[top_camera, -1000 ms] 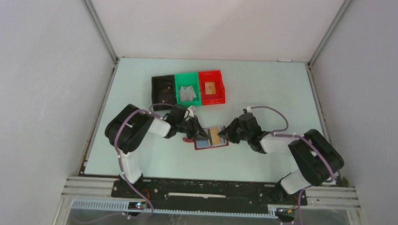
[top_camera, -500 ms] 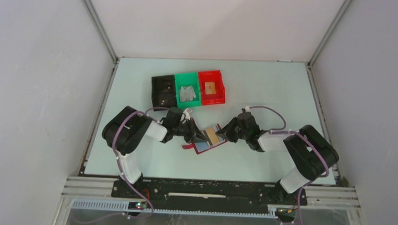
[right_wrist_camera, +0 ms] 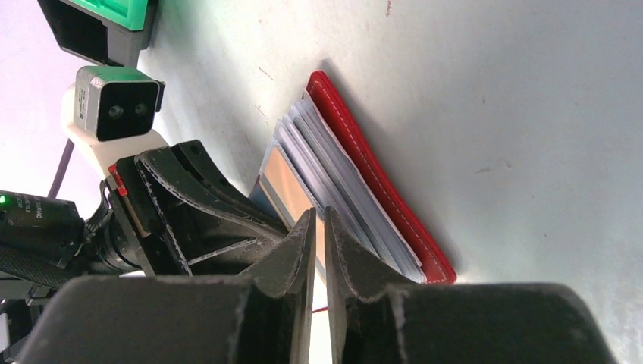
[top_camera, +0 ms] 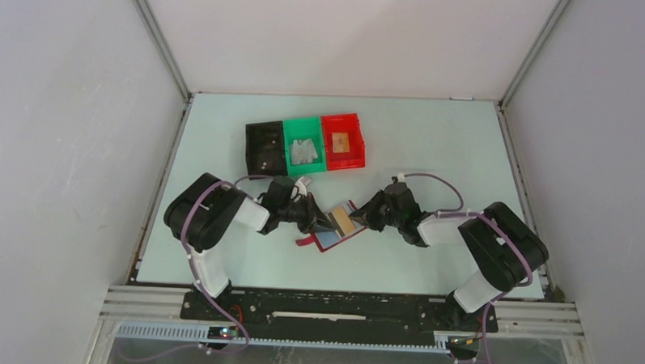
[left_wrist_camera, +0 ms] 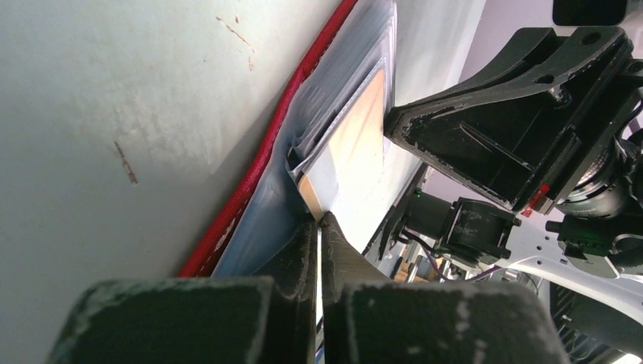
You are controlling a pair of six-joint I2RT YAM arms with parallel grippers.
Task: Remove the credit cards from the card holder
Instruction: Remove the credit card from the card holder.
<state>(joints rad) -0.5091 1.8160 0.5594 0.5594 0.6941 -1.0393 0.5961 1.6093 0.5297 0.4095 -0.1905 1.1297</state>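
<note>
The dark-red card holder (top_camera: 343, 239) lies open on the table between both arms, its clear sleeves fanned out. It also shows in the left wrist view (left_wrist_camera: 250, 182) and the right wrist view (right_wrist_camera: 379, 197). A tan card (top_camera: 346, 222) sits in the top sleeve and a light blue card (top_camera: 326, 238) shows below it. My left gripper (top_camera: 321, 220) is shut on a sleeve edge of the card holder (left_wrist_camera: 318, 220). My right gripper (top_camera: 365, 221) is pinched on the opposite edge of the tan card (right_wrist_camera: 292, 186), jaws nearly closed (right_wrist_camera: 319, 216). No grey striped card shows in the holder.
Three small bins stand in a row behind: black (top_camera: 264, 147), green (top_camera: 295, 132) with grey cards (top_camera: 304, 152) in it, and bright red (top_camera: 355, 139) holding a tan card (top_camera: 342, 142). Grey walls close in the table on three sides.
The card holder has turned counterclockwise, its right end swung toward the back. Both grippers have shifted slightly left with it and stayed shut.
</note>
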